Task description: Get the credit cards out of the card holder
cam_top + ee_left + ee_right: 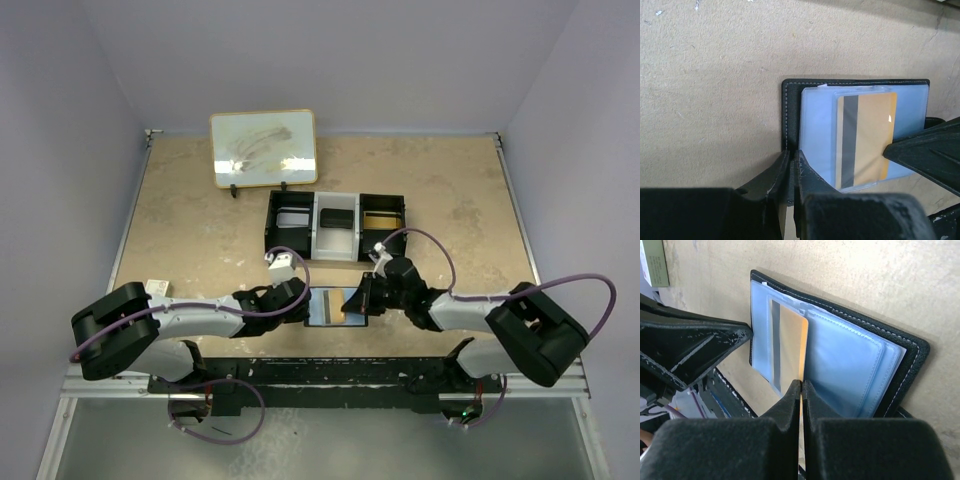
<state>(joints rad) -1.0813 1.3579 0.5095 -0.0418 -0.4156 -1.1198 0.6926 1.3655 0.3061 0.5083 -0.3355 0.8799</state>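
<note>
Card holder (790,100) lies open flat on the worktop (200,230), near the front edge, approx. centred btw. the two arms and nearer than the tray (270,225). Black outer cover w/ light stitching faces down; shiny blue-grey sleeves face up.

Left fingers (799,165) are nearly closed and pinch the holder's black edge, one finger on either side of the stitched border, pressing it against the worktop. Right fingers (792,397) are fully closed, tips meeting on the edge of a gold card (790,340) w/ a dark mag. stripe. That card sits partly out of its clear sleeve: one long edge and a corner stick past the plastic, the rest is under it. It overlaps the sleeve stack on the half of the holder closer to the left fingers. Can't tell if more cards sit in the other sleeves; they look blue-grey only.

The two sets of fingers come in from opposite sides of the holder, tips close but apart.

Tray is black-and-white, 3 compartments, well behind the holder. A whiteboard (263,148) w/ grey smudges stands propped at the far end of the worktop.
</note>
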